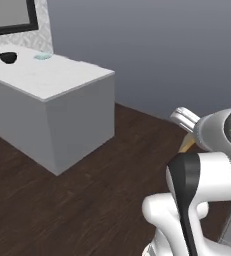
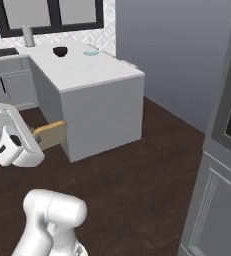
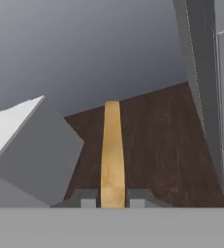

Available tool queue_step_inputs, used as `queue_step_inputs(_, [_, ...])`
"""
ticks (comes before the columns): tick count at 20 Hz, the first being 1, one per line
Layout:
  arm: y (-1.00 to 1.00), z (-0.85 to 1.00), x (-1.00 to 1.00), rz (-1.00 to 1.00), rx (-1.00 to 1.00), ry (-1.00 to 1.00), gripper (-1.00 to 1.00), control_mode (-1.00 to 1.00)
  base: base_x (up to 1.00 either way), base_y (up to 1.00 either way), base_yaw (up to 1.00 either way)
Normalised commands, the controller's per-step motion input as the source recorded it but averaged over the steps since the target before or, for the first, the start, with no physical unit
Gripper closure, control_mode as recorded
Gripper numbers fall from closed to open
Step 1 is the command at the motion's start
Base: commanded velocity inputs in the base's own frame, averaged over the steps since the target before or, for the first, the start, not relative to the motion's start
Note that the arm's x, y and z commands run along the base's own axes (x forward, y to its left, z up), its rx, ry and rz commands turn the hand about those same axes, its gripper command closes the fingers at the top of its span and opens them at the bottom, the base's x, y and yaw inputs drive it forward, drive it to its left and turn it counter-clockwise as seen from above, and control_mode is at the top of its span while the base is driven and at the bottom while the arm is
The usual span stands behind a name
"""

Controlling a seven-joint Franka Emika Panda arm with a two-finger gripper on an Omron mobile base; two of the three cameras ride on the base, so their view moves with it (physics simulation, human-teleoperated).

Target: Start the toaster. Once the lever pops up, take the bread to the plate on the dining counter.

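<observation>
My gripper is shut on the bread, a thin golden-tan slice seen edge-on and pointing away from the hand. From the right base view the bread sticks out of the hand above the dark floor, short of the dining counter. A corner of the bread shows behind the arm. The pale teal plate lies on the far part of the white dining counter, well away from the gripper; it is also in the left base view as the plate. The toaster is out of view.
A dark bowl sits left of the plate. A sink counter with grey cabinets runs along the back left under a window. A tall grey cabinet unit stands at the right. Dark wood floor lies open between.
</observation>
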Motion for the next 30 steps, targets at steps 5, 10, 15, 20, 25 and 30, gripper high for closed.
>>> queue_step_inputs(5, [0.0, 0.0, 0.0, 0.0, 0.0, 0.0, 1.0, 1.0, 1.0, -0.6, -0.16])
queue_step_inputs(10, [0.0, 0.0, 0.0, 0.0, 0.0, 0.0, 1.0, 1.0, 1.0, -0.6, -0.12])
queue_step_inputs(15, [0.0, 0.0, 0.0, 0.0, 0.0, 0.0, 1.0, 1.0, 1.0, 0.2, -0.16])
queue_step_inputs(20, [0.0, 0.0, 0.0, 0.0, 0.0, 0.0, 1.0, 1.0, 1.0, 0.46, -0.22])
queue_step_inputs(25, [0.0, 0.0, 0.0, 0.0, 0.0, 0.0, 1.0, 1.0, 1.0, 0.22, -0.23])
queue_step_inputs(30, [0.0, 0.0, 0.0, 0.0, 0.0, 0.0, 1.0, 1.0, 1.0, -0.02, -0.13])
